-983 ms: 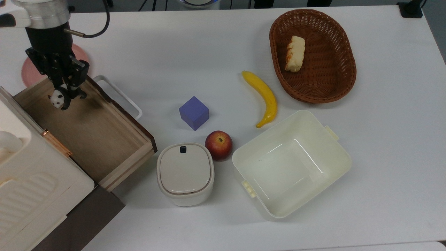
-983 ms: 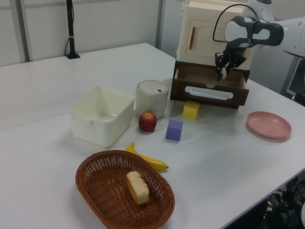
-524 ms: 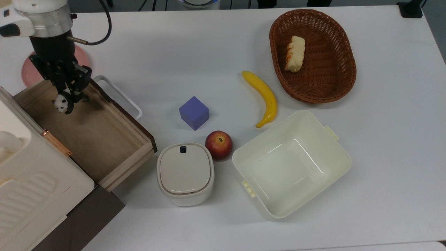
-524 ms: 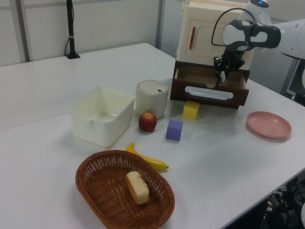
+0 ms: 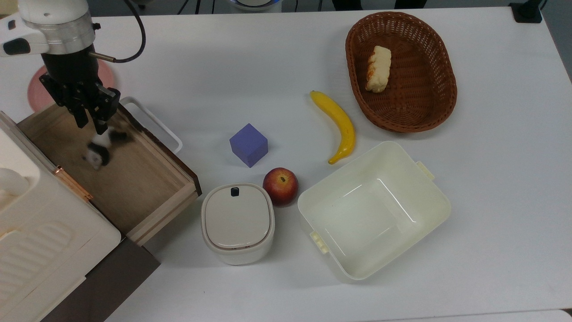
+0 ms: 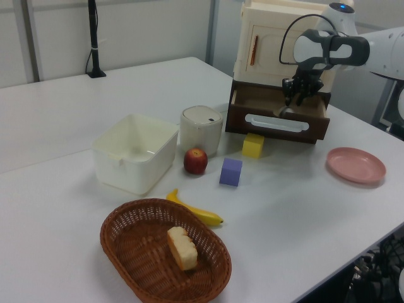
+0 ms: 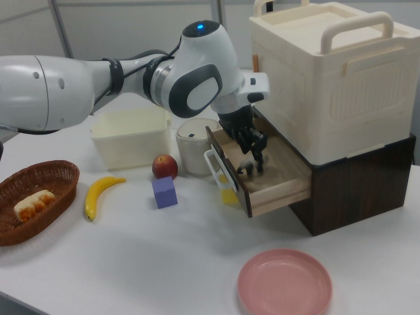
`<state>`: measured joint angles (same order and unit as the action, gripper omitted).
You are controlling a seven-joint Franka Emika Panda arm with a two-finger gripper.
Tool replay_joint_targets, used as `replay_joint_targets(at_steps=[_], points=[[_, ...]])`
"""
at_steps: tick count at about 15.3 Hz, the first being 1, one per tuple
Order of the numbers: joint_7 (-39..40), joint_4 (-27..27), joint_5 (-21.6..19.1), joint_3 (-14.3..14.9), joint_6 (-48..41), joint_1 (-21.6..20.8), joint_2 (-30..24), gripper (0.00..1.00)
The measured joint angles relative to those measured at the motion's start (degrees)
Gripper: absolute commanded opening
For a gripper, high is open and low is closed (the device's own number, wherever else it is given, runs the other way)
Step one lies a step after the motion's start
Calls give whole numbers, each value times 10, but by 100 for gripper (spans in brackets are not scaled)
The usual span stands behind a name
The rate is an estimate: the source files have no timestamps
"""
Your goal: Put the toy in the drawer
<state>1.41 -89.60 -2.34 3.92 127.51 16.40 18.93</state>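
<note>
The black two-finger gripper (image 5: 89, 123) hangs over the open light-wood drawer with the dark brown front panel and white loop handle (image 5: 147, 179), its fingers (image 5: 101, 126) parted and holding nothing. Just below and beyond the fingertips, the tiny black-and-white panda figurine (image 5: 100, 150) shows as a smeared blur against the drawer's wooden floor, apart from both pads; it looks to be loose and dropping or tumbling inside the drawer. In the right view the gripper (image 7: 254, 149) stands inside the drawer's walls, with the toy (image 7: 247, 167) a small dark-and-pale shape just under the fingertips. In the left view the gripper (image 6: 294, 96) sits above the drawer (image 6: 278, 120), behind its front panel.

By my judgement the toy is very light, hard and rigid, with a smooth glossy surface that would slip easily between pads and may bounce or roll when it lands on bare wood. It seems sturdy enough to take such a short fall. If it had to be taken up again, the best hold would be across its rounded body, pads on opposite flanks, rather than on head or limbs, where the small curves would let it squirt out.

The placing step seems all but finished: the toy lies within the drawer's walls, behind the front panel just below the fingers.
</note>
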Motion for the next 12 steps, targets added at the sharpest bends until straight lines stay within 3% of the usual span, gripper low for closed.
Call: replay_joint_targets(at_steps=[3,7,12], points=[[3,0,0,0,0,0,0,59],[3,-2,0,0,0,-1,0,100],[3,3,0,-4,-41,-14,-33,100]])
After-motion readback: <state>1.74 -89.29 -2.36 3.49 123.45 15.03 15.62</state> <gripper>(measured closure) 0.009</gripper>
